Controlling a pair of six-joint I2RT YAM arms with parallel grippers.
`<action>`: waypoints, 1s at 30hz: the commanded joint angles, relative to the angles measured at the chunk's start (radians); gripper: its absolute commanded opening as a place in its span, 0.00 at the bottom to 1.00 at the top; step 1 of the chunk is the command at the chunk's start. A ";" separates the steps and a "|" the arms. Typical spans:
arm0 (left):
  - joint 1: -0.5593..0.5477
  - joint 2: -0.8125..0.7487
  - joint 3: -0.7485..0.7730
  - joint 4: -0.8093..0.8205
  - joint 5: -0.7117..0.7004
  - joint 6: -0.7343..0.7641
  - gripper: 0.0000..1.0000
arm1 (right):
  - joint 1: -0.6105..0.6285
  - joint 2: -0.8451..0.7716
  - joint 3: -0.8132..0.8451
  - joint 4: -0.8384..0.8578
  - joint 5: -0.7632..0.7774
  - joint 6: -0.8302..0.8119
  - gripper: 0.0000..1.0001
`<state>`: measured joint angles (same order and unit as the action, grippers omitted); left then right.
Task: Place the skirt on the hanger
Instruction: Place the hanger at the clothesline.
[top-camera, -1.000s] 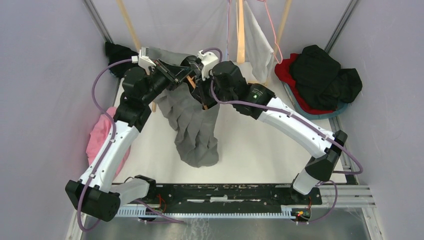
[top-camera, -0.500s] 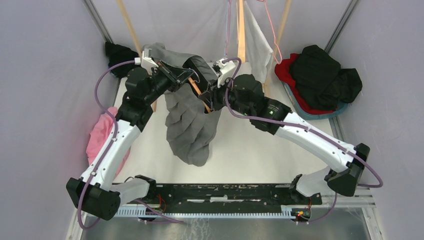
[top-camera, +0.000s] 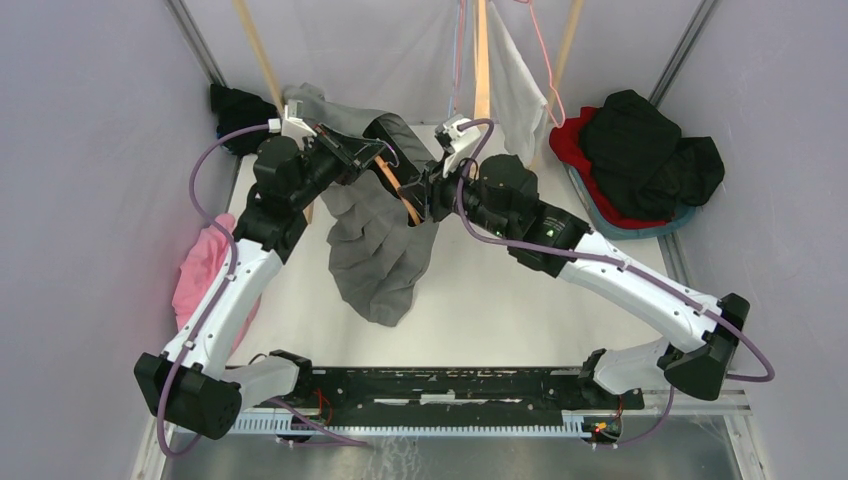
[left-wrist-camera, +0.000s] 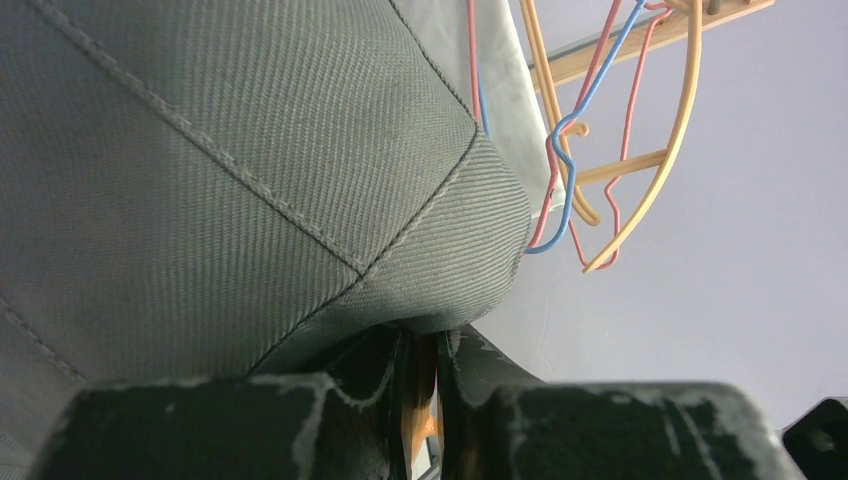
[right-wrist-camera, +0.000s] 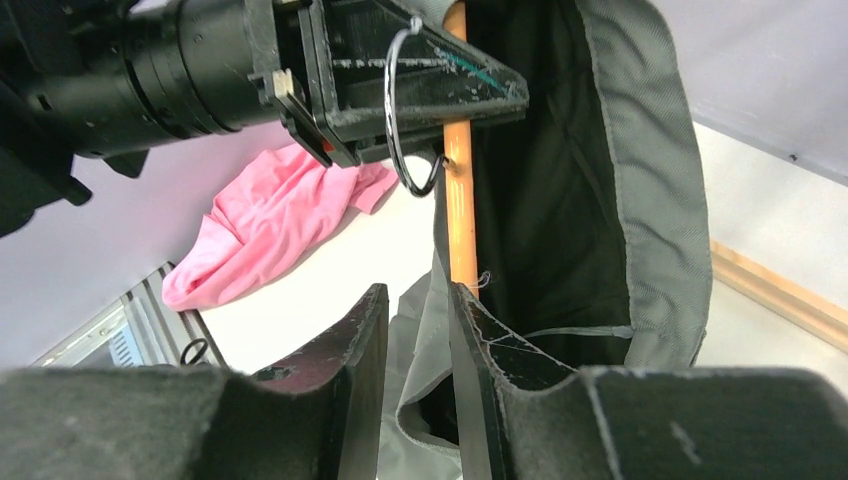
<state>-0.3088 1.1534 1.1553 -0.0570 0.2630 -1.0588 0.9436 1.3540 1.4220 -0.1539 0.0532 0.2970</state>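
**Skirt draped over the hanger, held up between the two arms**

In the top view the grey skirt (top-camera: 380, 260) hangs above the table (top-camera: 520, 290) between the two raised arms; its upper part lies over the wooden hanger (top-camera: 393, 187) and the rest hangs down freely. The left gripper (top-camera: 374, 154) is at the middle of the hanger, but its fingers are not clear from above; the right wrist view shows them closed tight on the wooden bar, just beside the metal hook (right-wrist-camera: 400, 110) that loops across one finger. The left wrist view shows mostly skirt fabric resting on that gripper, with coloured wire hangers (left-wrist-camera: 600, 150) behind. The right gripper (right-wrist-camera: 415, 300) has its fingers a little apart and holds nothing; the skirt's edge and the bar are just beyond its tips; a pink cloth (right-wrist-camera: 270, 220) lies at the table's left side
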 joint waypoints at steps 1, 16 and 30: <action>0.005 -0.020 0.024 0.113 0.000 -0.016 0.13 | 0.008 -0.003 -0.037 0.102 0.004 -0.018 0.34; 0.005 -0.028 0.034 0.132 0.033 -0.042 0.13 | 0.037 0.040 -0.098 0.202 0.065 -0.037 0.34; 0.005 -0.029 0.037 0.140 0.043 -0.053 0.13 | 0.042 0.076 -0.114 0.244 0.135 -0.055 0.34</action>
<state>-0.3073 1.1534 1.1553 -0.0494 0.2710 -1.0672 0.9840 1.4052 1.2984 0.0334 0.1486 0.2592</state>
